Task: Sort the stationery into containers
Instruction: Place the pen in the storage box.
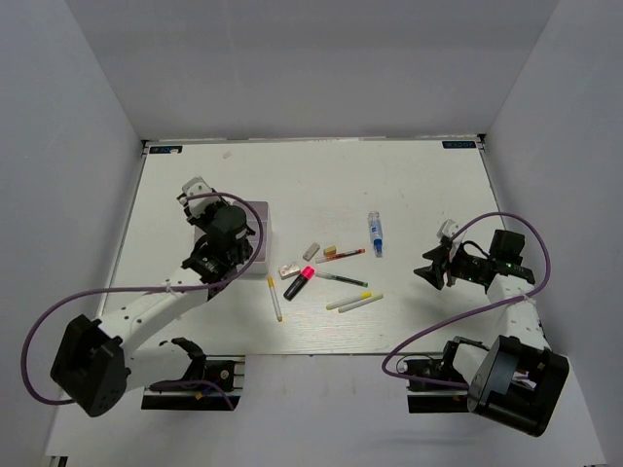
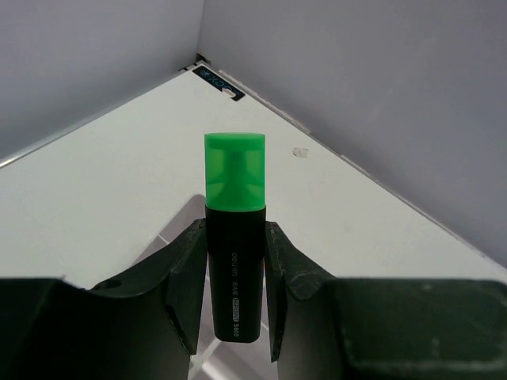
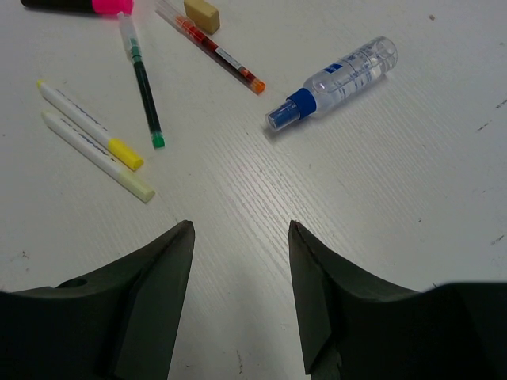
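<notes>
My left gripper (image 2: 234,229) is shut on a black highlighter with a green cap (image 2: 234,182), which stands upright between the fingers. It hangs high over the grey divided container (image 2: 176,229). From above, the left gripper (image 1: 211,220) covers most of that container (image 1: 258,212) at the left of the table. My right gripper (image 3: 242,229) is open and holds nothing, low over bare table at the right (image 1: 433,272). Ahead of it lie a blue-labelled tube (image 3: 337,79), a red pen (image 3: 214,49), a green pen (image 3: 142,87), two yellow-tipped pens (image 3: 91,125) and an eraser (image 3: 201,13).
In the table's middle lie a pink-ended highlighter (image 1: 299,282), a thin yellow pen (image 1: 274,299) and small erasers (image 1: 311,251). Grey walls close in the board on three sides. Purple cables loop off both arms.
</notes>
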